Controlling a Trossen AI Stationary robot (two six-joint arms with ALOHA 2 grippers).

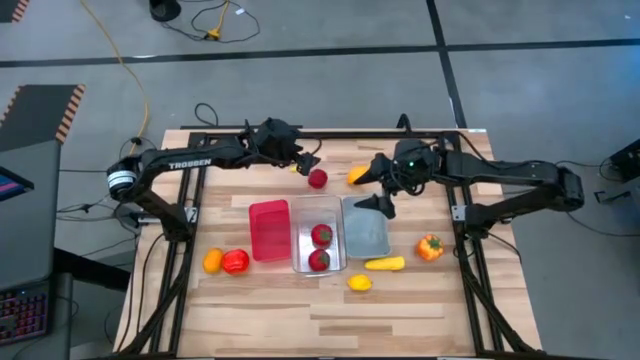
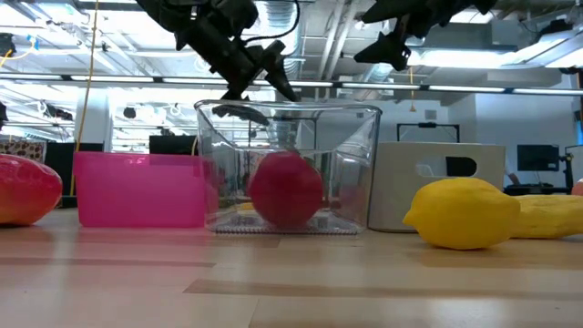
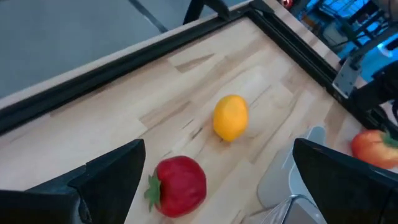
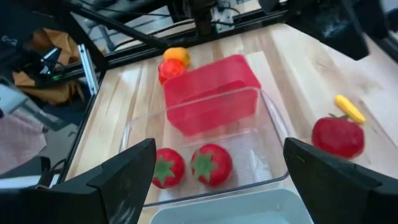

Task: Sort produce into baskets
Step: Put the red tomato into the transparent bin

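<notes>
now both arms hover with spread jaws above the table (image 1: 420, 310).

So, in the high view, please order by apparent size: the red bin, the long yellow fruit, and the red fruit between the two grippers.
1. Red bin, clearly the largest.
2. Long yellow fruit.
3. Red fruit between the grippers, slightly smaller than the yellow one.
</notes>
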